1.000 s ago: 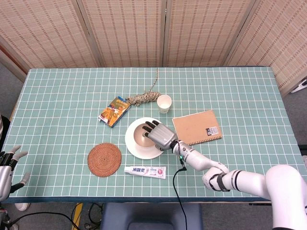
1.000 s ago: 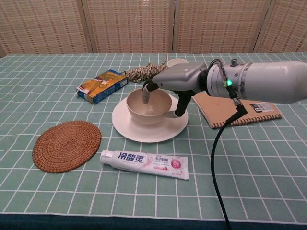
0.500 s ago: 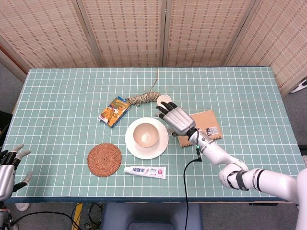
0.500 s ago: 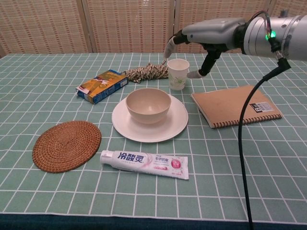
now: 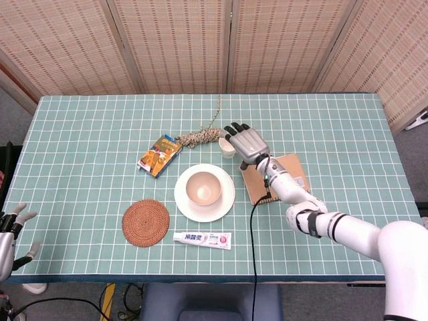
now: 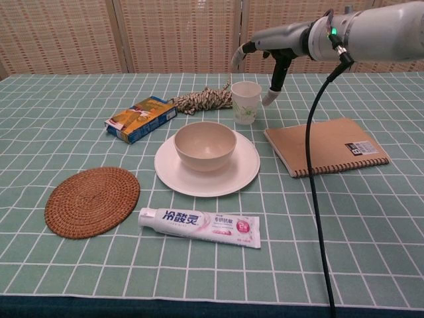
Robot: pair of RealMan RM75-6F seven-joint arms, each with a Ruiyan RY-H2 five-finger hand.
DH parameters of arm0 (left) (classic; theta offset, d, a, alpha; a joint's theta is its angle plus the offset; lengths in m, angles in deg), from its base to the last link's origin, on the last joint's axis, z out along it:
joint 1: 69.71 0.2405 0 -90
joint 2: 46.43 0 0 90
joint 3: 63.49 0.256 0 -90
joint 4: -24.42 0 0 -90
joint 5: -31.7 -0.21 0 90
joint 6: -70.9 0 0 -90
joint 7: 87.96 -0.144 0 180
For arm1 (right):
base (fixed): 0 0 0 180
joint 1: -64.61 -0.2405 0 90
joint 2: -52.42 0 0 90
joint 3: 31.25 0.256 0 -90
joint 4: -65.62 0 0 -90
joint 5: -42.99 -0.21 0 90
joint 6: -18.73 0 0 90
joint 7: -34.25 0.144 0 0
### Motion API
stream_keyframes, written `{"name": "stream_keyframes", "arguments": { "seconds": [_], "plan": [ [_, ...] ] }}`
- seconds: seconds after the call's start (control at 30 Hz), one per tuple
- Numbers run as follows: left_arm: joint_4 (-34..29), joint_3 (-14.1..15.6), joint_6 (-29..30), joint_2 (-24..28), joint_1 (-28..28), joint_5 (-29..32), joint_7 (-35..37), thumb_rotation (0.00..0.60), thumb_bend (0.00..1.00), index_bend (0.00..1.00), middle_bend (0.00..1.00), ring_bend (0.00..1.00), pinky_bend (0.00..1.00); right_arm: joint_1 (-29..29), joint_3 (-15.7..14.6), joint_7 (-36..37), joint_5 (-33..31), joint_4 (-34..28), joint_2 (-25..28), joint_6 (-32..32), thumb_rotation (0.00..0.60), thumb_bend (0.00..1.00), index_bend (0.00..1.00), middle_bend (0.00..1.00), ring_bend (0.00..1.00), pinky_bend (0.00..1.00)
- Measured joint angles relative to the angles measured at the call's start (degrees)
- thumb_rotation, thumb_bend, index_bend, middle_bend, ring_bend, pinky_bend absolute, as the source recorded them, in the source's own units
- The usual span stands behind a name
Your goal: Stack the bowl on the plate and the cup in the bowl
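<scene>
One white paper cup [image 6: 246, 102] stands upright on the green checked tablecloth [image 6: 371, 218], behind the round white plate [image 6: 246, 173] and just beside a bundle of twine [image 6: 199, 100]. The cream bowl [image 6: 205, 146] already sits on that plate, so only the cup is left to place.

The right hand [image 6: 268, 48] hovers over and slightly behind the cup, fingers spread and holding nothing; its thumb points down on the cup's right side, apart from the rim as far as the chest view shows. The left hand [image 5: 8, 231] rests at the table's near left edge, fingers apart and empty.

The likely trouble is the cup itself: light and thin-walled, it could tip towards the twine if a finger clips the rim on the way down, or crumple under too firm a squeeze. The brown spiral notebook [image 6: 326, 145] lies close on the right and could catch the thumb.

A second ago the right hand was down at the bowl on the plate; half a second ago it had risen near the cup, and now it sits further back, above the cup. The bowl has stayed put.
</scene>
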Motion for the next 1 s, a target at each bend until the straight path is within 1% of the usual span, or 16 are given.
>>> {"name": "stream_keyframes", "arguments": {
  "seconds": [0.43,0.6,0.73,0.83,1.0],
  "plan": [
    [0.4,0.1,0.1,0.4,0.7,1.1,0.1,0.6,0.3,0.24,0.15,0.21,0.13,-7.5,-2.3,-0.5,-9.5,19.0,-9.3,-8.7,0.6,0.13,0.13,0.07,0.01,0.11],
    [0.6,0.2,0.0,0.4,1.1,1.5,0.0,0.6,0.3,0.24,0.15,0.21,0.13,-9.4,-2.9,0.6,-11.5,25.4,-12.5,-12.0,0.6,0.16,0.13,0.08,0.01,0.11],
    [0.6,0.2,0.1,0.5,1.2,1.7,0.1,0.6,0.3,0.24,0.15,0.21,0.13,-10.8,-3.3,1.9,-12.4,30.5,-15.3,-14.6,0.6,0.17,0.13,0.1,0.01,0.11],
    [0.8,0.2,0.1,0.5,1.4,1.9,0.2,0.6,0.3,0.24,0.15,0.21,0.13,-11.6,-3.5,2.9,-12.6,33.9,-17.3,-16.1,0.6,0.21,0.17,0.13,0.01,0.13],
    [1.0,0.2,0.0,0.5,1.6,2.2,0.3,0.6,0.3,0.24,0.15,0.21,0.13,-12.4,-3.4,4.9,-11.9,38.4,-20.2,-17.1,0.6,0.28,0.32,0.2,0.09,0.24]
  ]
}}
